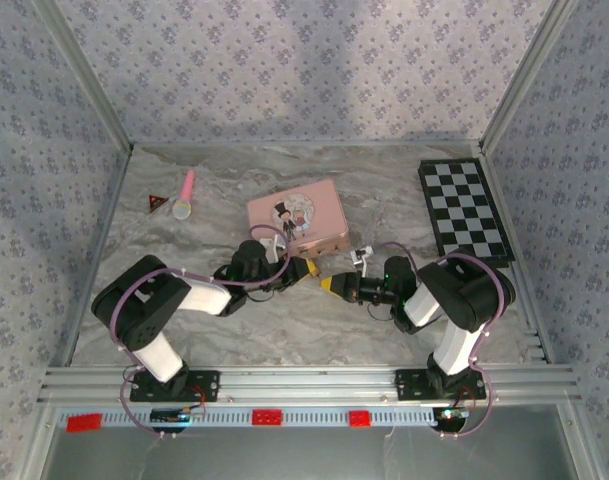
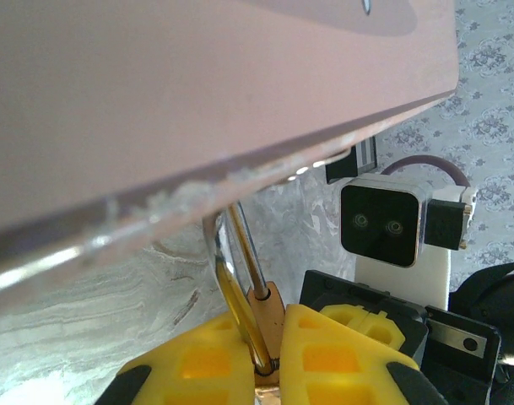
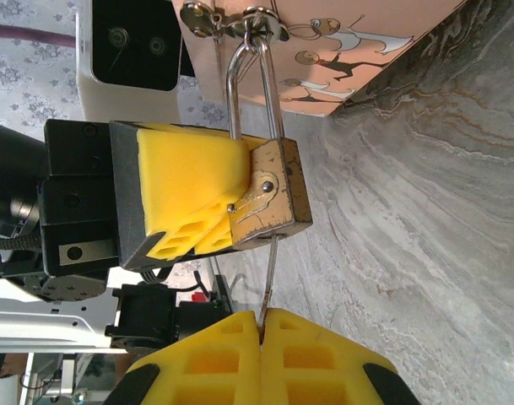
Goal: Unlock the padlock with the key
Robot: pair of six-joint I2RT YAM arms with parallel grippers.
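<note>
Left hand (image 2: 269, 359) clamps padlock (image 3: 273, 198), right hand (image 3: 261, 337) pinches key (image 3: 271, 274) — head hidden inside the grip

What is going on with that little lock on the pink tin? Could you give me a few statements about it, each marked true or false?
1. The padlock has its shackle through the clasp of the pink tin. True.
2. The right end effector is open and holds nothing. False: it is shut on the key, whose tip reaches the padlock's underside.
3. The left end effector grips the padlock. True.
4. The checkered board lies on top of the pink tin. False: it lies apart from the tin, well off to its right.
</note>
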